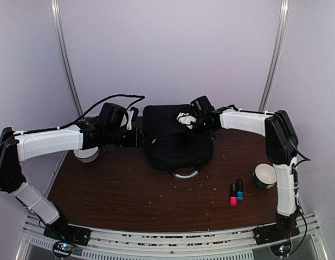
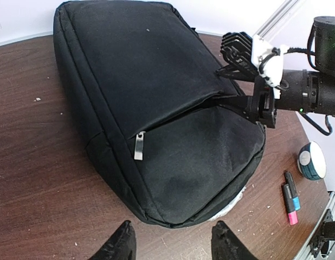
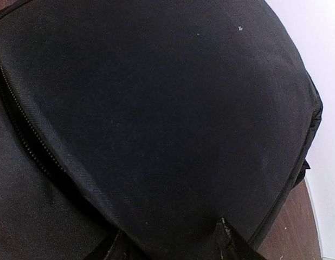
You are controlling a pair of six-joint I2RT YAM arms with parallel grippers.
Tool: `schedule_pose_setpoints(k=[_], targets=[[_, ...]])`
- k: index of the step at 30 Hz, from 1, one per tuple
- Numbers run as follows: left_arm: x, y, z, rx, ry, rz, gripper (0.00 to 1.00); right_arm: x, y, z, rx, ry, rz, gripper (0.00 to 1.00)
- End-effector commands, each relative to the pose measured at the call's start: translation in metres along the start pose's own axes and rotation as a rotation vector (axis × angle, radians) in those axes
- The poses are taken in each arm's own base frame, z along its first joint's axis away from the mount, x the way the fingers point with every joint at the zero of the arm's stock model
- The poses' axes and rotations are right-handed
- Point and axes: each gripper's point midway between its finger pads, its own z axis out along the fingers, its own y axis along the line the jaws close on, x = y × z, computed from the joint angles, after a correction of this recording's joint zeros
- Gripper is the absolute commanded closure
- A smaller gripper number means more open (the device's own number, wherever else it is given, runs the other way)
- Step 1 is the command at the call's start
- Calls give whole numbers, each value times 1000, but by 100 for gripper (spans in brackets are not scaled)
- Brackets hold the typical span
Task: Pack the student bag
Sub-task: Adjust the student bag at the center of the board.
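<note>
At the far middle of the table lies the student bag, front pocket gaping. Your right gripper sits at the pocket's edge, hold unclear; your left gripper hangs open, empty. Pull hard and the bag may slide.

top external: high and behind, looking down and forward over the whole table.
left wrist: near, from the left side, facing across the student bag.
right wrist: pressed close against its fabric.
shared: the student bag, in all three.
</note>
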Motion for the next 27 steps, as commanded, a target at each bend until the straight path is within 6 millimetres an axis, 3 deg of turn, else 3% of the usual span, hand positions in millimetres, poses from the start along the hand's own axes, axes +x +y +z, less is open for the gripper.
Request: schedule_pose_setpoints(k=[1,5,11,13,18,24,27], targets=[[-9,2,-7,-5,-42,11,50,-17,-3,-1,38,-16,-41,50],[-9,1,-5,-1,-44,7,50,-25,0,2,84,-29,-83,54],[-9,2,-3,-5,-39,9,50,-45,4,-7,135,-130,-106,91],[-8,3,-3,-9,-37,10,50,-53,6,-13,130,-152,-103,98],[-8,5,-5,-15,-45,9,50,-64,23,-30,71,-196,-166,100],[-8,10,-11,-40,-51,17,50,-72,65,-67,-84,-280,-258,100],[-7,11,-12,-46,-53,20,50,-71,79,-74,-134,-278,-276,100]])
